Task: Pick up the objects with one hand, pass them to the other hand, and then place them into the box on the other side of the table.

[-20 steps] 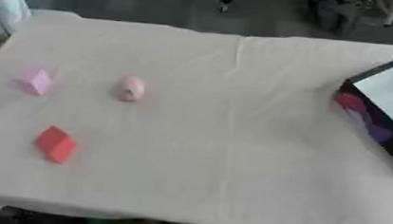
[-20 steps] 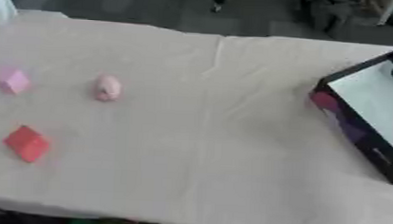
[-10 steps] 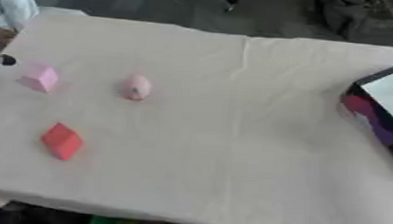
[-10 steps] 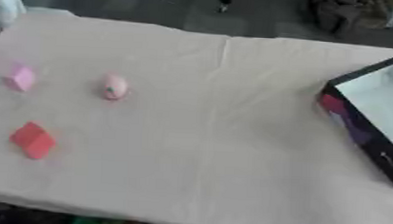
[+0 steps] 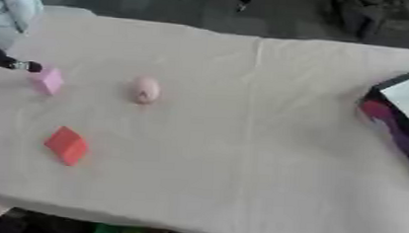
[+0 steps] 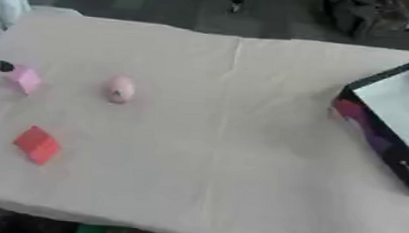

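At the left edge of the table (image 5: 241, 154), only a sliver of the left hand (image 5: 4, 62) shows: a dark finger ending in a small black tip, reaching in from outside the view. Too little of it is visible to tell how far it is open, and it holds nothing that can be seen. Its tip sits just beside the upper left corner of the pink block (image 5: 47, 79); whether the two touch cannot be told.

Right of that block, a little apart, lies the pale pink egg-shaped object (image 5: 145, 89) on the cream cloth. Nearer the robot and well below the fingertip, the red block (image 5: 67, 145) rests tilted on the cloth, apart from both pink things.

Across the table, at the right edge, stands the box (image 6: 389, 124), dark-walled with a pale inside and a splash of pink and purple on its near side. It lies well apart from all three objects and from the left hand. Only a bit of the right hand appears, at the right edge of the right eye view, by the box.
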`<state>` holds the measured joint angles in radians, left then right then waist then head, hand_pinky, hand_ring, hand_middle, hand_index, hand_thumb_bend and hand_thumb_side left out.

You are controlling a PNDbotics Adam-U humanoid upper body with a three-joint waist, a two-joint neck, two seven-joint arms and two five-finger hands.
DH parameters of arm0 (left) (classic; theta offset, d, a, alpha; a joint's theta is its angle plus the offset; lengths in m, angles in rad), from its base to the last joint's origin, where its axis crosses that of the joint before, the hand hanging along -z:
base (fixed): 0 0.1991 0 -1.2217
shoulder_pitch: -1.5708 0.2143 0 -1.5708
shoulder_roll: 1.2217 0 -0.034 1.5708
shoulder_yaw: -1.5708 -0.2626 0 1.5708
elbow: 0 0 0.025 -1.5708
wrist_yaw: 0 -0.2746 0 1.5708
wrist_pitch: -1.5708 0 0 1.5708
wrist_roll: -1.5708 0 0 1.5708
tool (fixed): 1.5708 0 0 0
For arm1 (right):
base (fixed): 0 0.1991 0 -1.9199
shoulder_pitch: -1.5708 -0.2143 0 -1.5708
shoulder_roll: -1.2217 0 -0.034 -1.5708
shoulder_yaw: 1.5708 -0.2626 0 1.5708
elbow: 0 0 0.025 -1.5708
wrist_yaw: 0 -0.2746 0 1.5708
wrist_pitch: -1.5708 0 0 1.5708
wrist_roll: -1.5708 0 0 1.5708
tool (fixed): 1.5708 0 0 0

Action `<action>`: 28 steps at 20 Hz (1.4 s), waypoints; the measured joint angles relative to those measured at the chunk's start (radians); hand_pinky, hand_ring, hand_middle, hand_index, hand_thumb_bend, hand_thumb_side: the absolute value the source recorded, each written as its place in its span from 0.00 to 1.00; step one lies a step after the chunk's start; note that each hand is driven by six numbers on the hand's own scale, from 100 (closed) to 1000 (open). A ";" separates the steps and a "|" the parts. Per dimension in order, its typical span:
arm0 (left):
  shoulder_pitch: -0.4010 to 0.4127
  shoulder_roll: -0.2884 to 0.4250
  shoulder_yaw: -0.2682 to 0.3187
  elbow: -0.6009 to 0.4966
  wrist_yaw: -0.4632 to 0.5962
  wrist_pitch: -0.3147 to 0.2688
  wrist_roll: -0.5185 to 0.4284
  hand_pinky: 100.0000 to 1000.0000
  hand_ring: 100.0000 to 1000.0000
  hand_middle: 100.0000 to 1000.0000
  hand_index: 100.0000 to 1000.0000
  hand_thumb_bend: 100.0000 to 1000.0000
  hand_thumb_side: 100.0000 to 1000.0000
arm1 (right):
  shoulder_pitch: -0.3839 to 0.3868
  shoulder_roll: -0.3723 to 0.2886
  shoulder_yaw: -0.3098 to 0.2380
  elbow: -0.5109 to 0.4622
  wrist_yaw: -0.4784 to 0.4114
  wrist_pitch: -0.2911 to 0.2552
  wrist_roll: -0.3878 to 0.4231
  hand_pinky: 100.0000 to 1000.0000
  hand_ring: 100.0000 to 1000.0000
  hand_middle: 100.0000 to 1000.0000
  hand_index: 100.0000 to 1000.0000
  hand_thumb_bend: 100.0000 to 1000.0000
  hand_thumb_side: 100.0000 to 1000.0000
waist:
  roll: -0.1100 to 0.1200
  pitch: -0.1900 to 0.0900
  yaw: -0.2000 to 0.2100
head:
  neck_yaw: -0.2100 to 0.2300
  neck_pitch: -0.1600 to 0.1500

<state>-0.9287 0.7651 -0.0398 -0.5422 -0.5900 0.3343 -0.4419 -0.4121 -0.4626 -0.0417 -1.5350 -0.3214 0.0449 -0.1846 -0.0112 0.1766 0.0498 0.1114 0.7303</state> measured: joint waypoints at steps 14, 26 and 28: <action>-0.027 -0.062 0.025 0.055 -0.042 0.123 0.141 0.87 0.81 0.73 0.79 0.74 0.32 | -0.002 0.002 0.006 0.000 0.000 0.008 0.009 1.00 0.99 0.98 0.97 0.00 0.65 | -0.003 0.023 -0.016 | 0.005 -0.013; -0.032 -0.096 0.031 0.073 -0.066 0.186 0.225 0.85 0.81 0.72 0.70 0.64 0.30 | -0.001 0.010 0.007 0.001 0.000 0.009 0.010 1.00 0.99 0.98 0.97 0.00 0.66 | -0.003 0.032 -0.023 | 0.026 -0.012; -0.032 -0.100 0.031 0.076 -0.073 0.197 0.234 0.85 0.82 0.72 0.69 0.63 0.30 | -0.001 0.010 0.007 0.001 0.000 0.009 0.010 1.00 0.99 0.98 0.97 0.00 0.66 | -0.003 0.032 -0.023 | 0.029 -0.012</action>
<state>-0.9605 0.6654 -0.0089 -0.4664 -0.6629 0.5310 -0.2081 -0.4132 -0.4528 -0.0351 -1.5344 -0.3211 0.0535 -0.1746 -0.0146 0.2091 0.0266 0.1403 0.7180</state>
